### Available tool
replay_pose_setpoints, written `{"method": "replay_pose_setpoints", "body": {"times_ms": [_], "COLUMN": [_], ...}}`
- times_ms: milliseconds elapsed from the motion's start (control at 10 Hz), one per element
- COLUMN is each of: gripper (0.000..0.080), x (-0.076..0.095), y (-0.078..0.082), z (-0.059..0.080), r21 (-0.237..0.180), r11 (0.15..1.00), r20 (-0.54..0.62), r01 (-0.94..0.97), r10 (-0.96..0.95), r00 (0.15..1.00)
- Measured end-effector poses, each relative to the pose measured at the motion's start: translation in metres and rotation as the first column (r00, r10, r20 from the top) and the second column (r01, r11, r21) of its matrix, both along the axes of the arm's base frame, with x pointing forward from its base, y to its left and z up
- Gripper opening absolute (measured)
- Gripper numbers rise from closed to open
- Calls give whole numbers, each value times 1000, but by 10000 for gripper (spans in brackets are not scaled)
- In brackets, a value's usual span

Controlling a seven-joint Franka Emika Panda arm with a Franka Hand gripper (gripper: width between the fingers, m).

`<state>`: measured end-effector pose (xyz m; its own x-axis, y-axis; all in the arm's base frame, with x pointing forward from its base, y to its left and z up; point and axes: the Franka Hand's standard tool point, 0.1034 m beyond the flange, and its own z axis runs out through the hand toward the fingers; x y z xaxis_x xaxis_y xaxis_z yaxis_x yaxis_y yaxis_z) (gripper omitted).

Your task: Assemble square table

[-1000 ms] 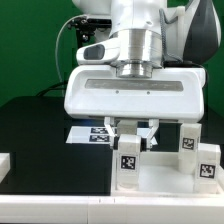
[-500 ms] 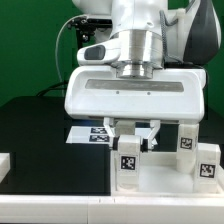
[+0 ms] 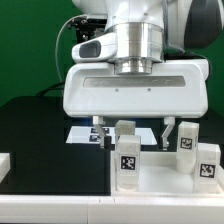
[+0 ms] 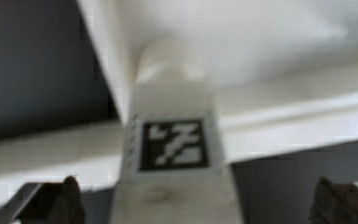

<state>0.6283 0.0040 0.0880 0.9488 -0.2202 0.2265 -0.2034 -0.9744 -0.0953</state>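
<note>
The white tabletop (image 3: 155,182) lies at the front of the exterior view. A white leg (image 3: 127,156) with a black-and-white tag stands upright at its near-left corner. Two more tagged legs (image 3: 186,140) (image 3: 207,162) stand on the exterior view's right. My gripper (image 3: 133,132) hangs over the first leg, open, with one finger on each side of the leg's top and clear gaps between. In the wrist view the leg (image 4: 172,140) rises between my spread fingertips (image 4: 48,200), and my gripper (image 4: 197,200) holds nothing. The tabletop (image 4: 265,50) shows behind it.
The marker board (image 3: 85,135) lies flat on the black table (image 3: 40,130) behind the leg. A white part (image 3: 5,160) pokes in at the exterior view's left edge. The arm's wide white body fills the upper middle.
The jaws have spread apart from the upright leg and let it go. The leg stays standing in place.
</note>
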Motion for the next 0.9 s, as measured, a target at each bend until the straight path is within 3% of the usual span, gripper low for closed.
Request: {"method": "replay_pose_setpoints", "body": {"times_ms": [300, 500, 800, 900], "gripper": [649, 649, 637, 468], "x": [-1, -3, -4, -4], "y": [-2, -21, -23, -22], "z": [2, -6, -8, -8], "r21": [63, 49, 44, 48], "r11": [998, 998, 999, 998], "r20": [-178, -222, -217, -221], "r01": [-15, -50, -20, 32], "r10": [26, 60, 29, -21], "r00": [984, 973, 976, 975]}}
